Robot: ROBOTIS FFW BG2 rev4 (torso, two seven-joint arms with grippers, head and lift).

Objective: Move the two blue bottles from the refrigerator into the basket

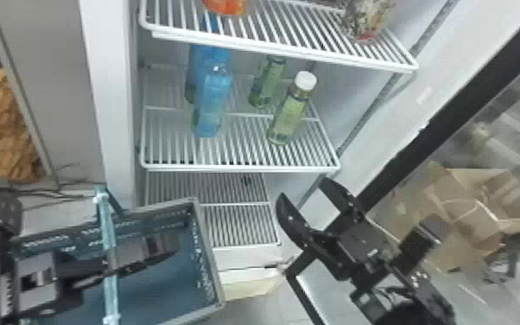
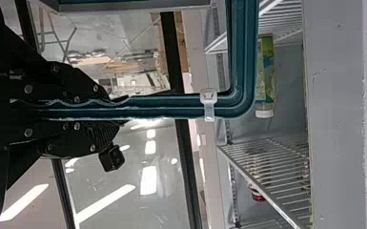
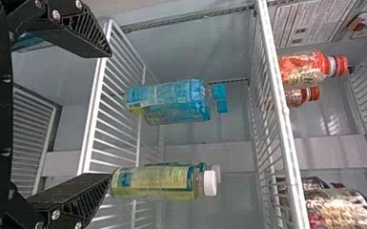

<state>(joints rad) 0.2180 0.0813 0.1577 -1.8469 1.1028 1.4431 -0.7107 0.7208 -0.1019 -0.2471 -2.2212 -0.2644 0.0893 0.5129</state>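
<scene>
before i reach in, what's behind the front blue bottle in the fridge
Behind the front blue bottle stands the second blue bottle, slightly left in the head view. The front one covers part of its body, so that portion and anything hidden there can't be seen.

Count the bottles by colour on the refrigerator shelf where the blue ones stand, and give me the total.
Blue bottles: 2
Green-labelled bottles: 2
Total: 4
</scene>
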